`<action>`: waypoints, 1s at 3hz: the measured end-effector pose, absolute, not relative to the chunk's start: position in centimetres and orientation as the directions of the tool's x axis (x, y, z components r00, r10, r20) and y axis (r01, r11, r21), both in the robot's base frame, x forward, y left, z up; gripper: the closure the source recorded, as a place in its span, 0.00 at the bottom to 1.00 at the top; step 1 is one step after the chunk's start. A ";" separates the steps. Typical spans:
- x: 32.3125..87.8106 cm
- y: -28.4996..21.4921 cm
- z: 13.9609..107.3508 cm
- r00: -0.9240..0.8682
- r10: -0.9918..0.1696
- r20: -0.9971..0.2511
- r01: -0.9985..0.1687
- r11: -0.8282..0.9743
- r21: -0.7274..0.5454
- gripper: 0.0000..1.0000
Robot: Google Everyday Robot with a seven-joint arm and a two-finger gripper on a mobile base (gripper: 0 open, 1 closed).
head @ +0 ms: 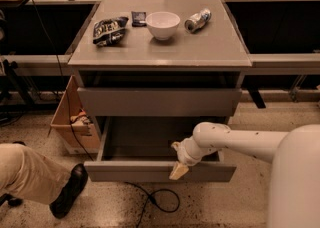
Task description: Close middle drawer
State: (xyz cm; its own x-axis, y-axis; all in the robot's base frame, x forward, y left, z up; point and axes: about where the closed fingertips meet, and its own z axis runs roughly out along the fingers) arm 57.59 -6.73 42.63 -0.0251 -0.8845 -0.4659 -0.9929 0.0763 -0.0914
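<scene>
A white robot arm [240, 143] reaches in from the right, its forearm running nearly level toward the left across the front of a grey three-drawer cabinet [165, 52]. The wrist bends downward and forward. The gripper [178, 161] sits at the front of the middle drawer [125, 171], a wide, shallow matte-grey drawer with a plain, handle-less front, which stands pulled well out from the cabinet. The gripper's tan end lies over the top edge of that front panel, right of centre. Its grip is spread wide. On the cabinet top rest a white round bowl [162, 24], a crumpled dark snack bag [109, 29] and a silver can on its side [197, 20]. A trousered leg with a black shoe [67, 192] shows at lower left.
</scene>
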 end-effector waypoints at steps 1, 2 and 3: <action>59.7 -4.8 42.5 0.013 -0.884 -0.467 -0.994 0.039 -0.101 0.03; 60.8 -3.7 42.8 0.044 -0.884 -0.466 -0.993 0.012 -0.116 0.29; 60.9 -3.6 43.1 0.050 -0.884 -0.466 -0.992 0.009 -0.122 0.53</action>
State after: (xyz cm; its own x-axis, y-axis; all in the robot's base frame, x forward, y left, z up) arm 60.94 -3.57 43.08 0.0497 -0.8835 -0.4658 -0.9924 0.0087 -0.1224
